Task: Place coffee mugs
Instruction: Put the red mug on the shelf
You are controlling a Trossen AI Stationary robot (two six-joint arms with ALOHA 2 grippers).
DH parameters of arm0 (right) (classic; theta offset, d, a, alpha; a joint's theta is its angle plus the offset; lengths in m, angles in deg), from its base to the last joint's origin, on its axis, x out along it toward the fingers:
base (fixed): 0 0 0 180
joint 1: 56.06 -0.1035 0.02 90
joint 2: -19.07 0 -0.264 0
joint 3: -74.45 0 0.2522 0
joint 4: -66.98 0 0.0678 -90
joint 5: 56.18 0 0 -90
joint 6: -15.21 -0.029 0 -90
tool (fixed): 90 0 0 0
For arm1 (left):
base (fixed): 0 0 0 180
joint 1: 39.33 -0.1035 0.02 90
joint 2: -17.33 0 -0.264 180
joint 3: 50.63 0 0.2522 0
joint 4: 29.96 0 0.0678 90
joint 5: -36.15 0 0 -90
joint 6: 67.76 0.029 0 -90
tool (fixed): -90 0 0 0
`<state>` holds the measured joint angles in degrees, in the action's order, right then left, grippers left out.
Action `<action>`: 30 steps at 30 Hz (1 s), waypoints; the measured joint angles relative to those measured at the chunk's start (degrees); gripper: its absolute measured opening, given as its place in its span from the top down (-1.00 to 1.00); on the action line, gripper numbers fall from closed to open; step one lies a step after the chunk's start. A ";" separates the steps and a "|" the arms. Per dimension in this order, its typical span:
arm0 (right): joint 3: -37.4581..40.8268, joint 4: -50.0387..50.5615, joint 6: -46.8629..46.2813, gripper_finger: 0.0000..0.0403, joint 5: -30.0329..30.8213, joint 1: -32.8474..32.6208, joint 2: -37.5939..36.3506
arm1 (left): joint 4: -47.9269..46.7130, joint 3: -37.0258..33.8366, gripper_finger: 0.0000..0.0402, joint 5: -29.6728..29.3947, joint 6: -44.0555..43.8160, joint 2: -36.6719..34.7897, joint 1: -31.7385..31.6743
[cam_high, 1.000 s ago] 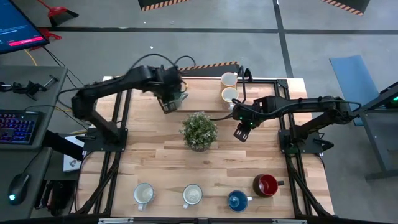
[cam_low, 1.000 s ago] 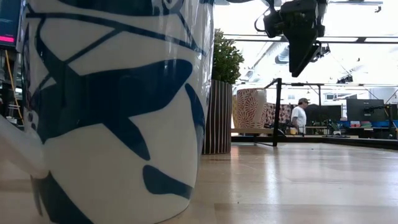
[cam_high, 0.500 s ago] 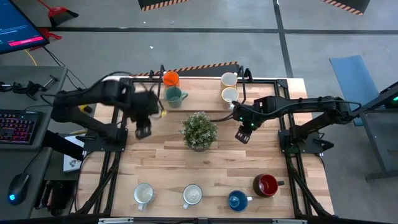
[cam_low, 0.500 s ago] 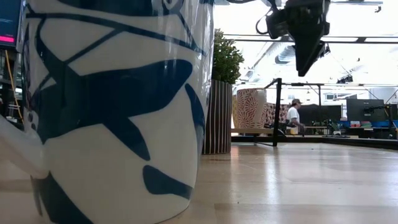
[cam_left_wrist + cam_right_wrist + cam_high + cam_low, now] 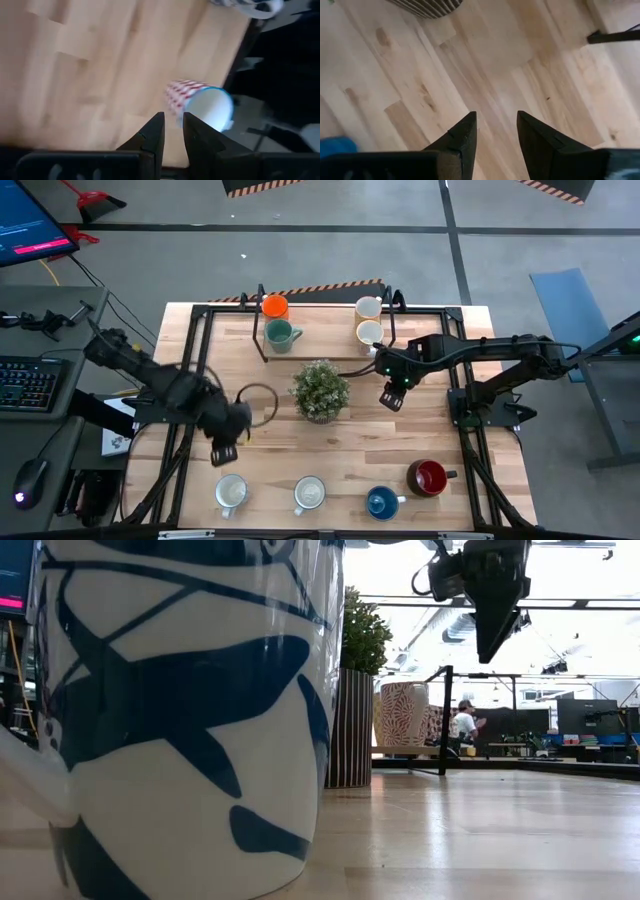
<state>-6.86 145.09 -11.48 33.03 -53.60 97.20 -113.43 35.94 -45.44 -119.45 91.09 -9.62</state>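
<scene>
Four coffee mugs stand upright along the near edge: two white ones (image 5: 231, 492) (image 5: 309, 494), a blue one (image 5: 381, 502) and a dark red one (image 5: 428, 476). At the far edge stand an orange mug (image 5: 274, 306), a teal-green mug (image 5: 280, 333) and two white mugs (image 5: 368, 307) (image 5: 369, 332). My left gripper (image 5: 224, 453) hangs open above the table, just short of the near-left white mug, whose red pattern shows in the left wrist view (image 5: 200, 102). My right gripper (image 5: 390, 396) hangs open over bare wood right of the potted plant (image 5: 320, 390).
A black frame (image 5: 262, 340) runs round the far mugs and the table's sides. The plant stands mid-table between the arms. A loop of black cable (image 5: 258, 402) hangs left of it. In the low view a blue-patterned white mug (image 5: 180, 720) fills the foreground.
My left gripper has swung from the teal-green mug at the far edge toward the table's near left, turning as it went, and now hangs by the near-left white mug. The teal-green mug stays beside the orange one.
</scene>
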 joint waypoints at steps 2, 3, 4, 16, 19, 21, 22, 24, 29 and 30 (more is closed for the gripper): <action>0.00 0.00 0.15 0.41 1.64 0.00 0.00 | 5.73 -1.43 0.70 -0.56 -2.94 0.21 2.67; 0.00 -0.02 0.17 0.41 2.56 0.00 0.00 | 8.89 -2.21 0.70 -1.05 -4.24 0.43 3.88; 0.00 0.00 0.17 0.41 3.41 0.00 0.00 | 11.76 -2.92 0.70 -1.36 -5.33 0.77 5.13; 0.00 -0.31 -0.25 0.41 5.13 0.02 0.02 | 8.61 -3.78 0.70 -3.13 -9.71 11.68 15.37; 0.00 -0.33 -0.25 0.41 5.11 0.02 0.00 | 5.99 -3.78 0.70 -3.62 -9.78 13.07 16.52; 0.00 -0.33 -0.27 0.41 4.97 0.02 0.01 | 6.65 -3.78 0.70 -4.04 -9.74 13.52 16.70; 0.00 -0.35 -0.27 0.41 4.79 0.02 0.00 | 6.69 -3.78 0.70 -4.06 -9.75 13.62 16.79; 0.00 -0.37 -0.27 0.41 4.76 0.02 0.00 | 6.70 -3.78 0.70 -4.15 -9.74 13.64 16.87; 0.00 -0.47 -0.47 0.41 4.76 0.02 0.00 | 6.65 -3.78 0.70 -4.50 -9.74 13.62 16.88; 0.00 -0.48 -0.47 0.41 4.76 0.02 0.02 | 6.67 -3.78 0.70 -4.64 -9.74 13.62 16.89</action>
<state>-6.86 144.61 -11.95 37.78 -53.58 97.22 -106.76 32.17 -50.08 -129.19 104.71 7.28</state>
